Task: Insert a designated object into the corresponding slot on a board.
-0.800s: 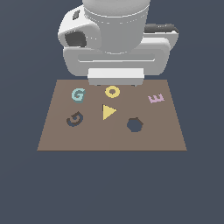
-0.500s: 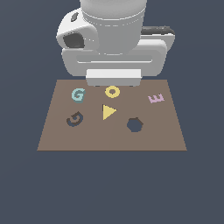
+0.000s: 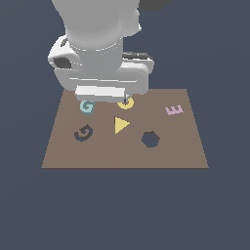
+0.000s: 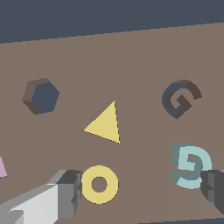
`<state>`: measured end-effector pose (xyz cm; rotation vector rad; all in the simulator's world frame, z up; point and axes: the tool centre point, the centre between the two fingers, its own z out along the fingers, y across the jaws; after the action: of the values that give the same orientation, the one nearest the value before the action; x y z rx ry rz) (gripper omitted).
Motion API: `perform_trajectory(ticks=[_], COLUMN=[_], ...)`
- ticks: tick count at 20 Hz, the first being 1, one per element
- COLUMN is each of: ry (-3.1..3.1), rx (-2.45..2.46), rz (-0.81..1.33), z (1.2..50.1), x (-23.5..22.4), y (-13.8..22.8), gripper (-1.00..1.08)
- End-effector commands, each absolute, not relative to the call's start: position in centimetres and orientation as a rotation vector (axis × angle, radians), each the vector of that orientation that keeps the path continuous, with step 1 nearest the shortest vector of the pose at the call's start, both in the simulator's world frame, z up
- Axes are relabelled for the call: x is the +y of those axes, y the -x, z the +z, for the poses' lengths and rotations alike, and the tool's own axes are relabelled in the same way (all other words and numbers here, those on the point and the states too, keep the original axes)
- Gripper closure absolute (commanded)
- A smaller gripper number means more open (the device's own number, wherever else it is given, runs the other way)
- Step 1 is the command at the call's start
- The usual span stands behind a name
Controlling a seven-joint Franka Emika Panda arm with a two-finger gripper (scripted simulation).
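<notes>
The teal letter G [image 3: 86,106] lies flat near the far edge of the brown board [image 3: 185,151], on the exterior view's left. The dark G-shaped slot [image 3: 83,133] is just in front of it. My gripper [image 3: 103,97] hovers above the board's far edge between the teal G and a yellow ring [image 3: 126,103], and the hand hides its fingers. In the wrist view the gripper [image 4: 140,192] is open and empty. One finger [image 4: 65,194] is beside the ring [image 4: 99,184], the other beside the teal G [image 4: 190,166]. The slot [image 4: 180,98] is empty.
A yellow triangle [image 3: 121,124] lies mid-board. A dark hexagon-like hole [image 3: 150,139] is toward the exterior view's right, and a pink E [image 3: 174,110] lies further right. The wrist view shows the triangle [image 4: 105,124] and the hole [image 4: 41,95].
The hand has moved toward the exterior view's left and come lower, from above the yellow ring to between the ring and the teal G. The pieces have not moved.
</notes>
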<state>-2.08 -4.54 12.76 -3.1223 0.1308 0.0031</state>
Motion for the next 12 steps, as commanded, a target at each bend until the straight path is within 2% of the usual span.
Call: perform_trajectory(ticks=[1,12], ry=[3.126,3.130], rx=[0.169,0.274], rz=[0.004,0.001], z=[10.9,5.4], x=[-6.8,-13.0], y=[3.1,5.8], gripper=[-0.92,-0.92])
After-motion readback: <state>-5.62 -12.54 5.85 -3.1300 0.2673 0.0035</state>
